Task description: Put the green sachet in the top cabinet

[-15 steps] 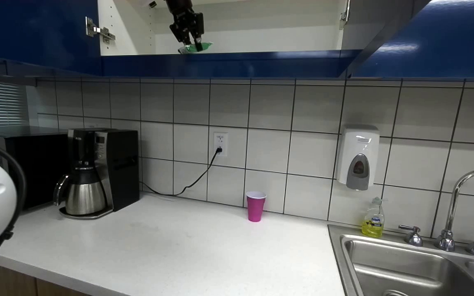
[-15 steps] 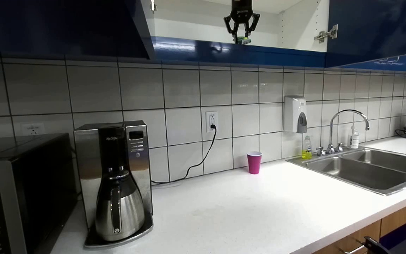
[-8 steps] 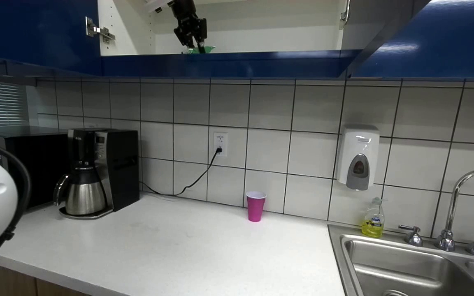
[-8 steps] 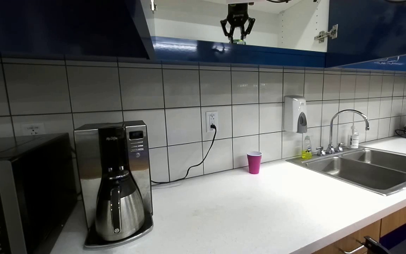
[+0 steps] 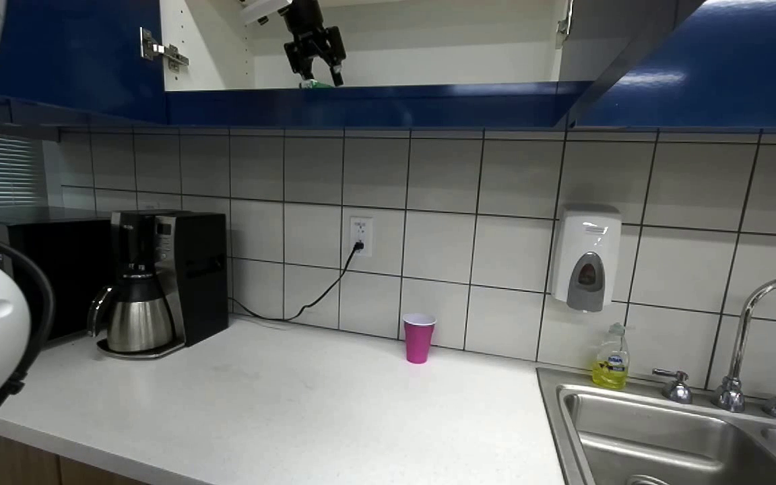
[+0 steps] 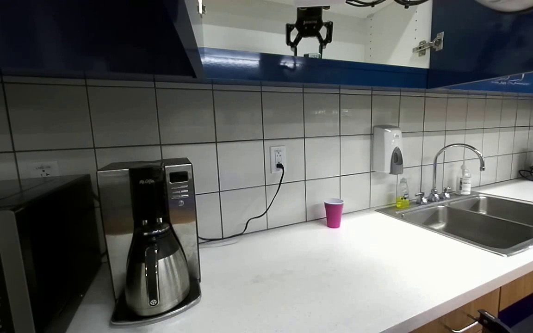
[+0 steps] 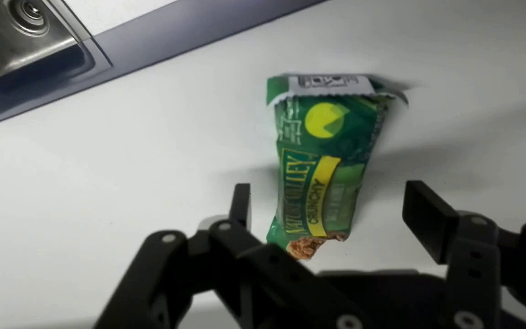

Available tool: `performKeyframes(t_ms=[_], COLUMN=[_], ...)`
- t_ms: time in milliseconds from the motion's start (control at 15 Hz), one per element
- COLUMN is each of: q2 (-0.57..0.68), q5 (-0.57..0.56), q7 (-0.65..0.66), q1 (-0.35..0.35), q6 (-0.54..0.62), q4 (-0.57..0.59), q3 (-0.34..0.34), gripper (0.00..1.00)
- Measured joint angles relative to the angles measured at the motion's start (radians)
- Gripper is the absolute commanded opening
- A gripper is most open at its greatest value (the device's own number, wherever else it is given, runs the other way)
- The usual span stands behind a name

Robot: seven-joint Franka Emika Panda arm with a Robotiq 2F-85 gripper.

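Note:
The green sachet [image 7: 322, 160] lies on the white floor of the top cabinet, close behind its blue front edge [image 5: 415, 106]. In the wrist view my gripper [image 7: 331, 210] is open around the sachet's near end, and bare floor shows between the sachet and each finger. Both exterior views show the gripper [image 6: 308, 52] pointing down inside the cabinet, fingers spread. There only a sliver of the sachet [image 5: 316, 84] is visible above the front edge, which hides the rest.
Open blue doors [image 5: 71, 60] flank the cabinet opening, with a metal hinge [image 6: 428, 44] at the side. Below, the counter holds a pink cup [image 5: 419, 340] and a coffee maker [image 6: 155, 240]. A sink [image 7: 21, 32] shows beyond the cabinet edge in the wrist view.
The gripper has moved slightly with the sachet, then its jaws have opened and let it go on the cabinet floor. A second ago they were shut on it.

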Motion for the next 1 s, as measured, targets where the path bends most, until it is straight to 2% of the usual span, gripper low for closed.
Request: performKeyframes(t_ms=[600,800,1000], q2=[-0.072,-0.132,-0.23], q5=[0.001,0.003,0.023], q7=[0.002,0.012,0.024], q1=[0.037,0.05,0.058], q6=[-0.003,-0.002,0.002], q4=[-0.012,-0.069,-0.176], q3=[0.004,0.007,0.009], gripper=[1.0,1.0,1.0])
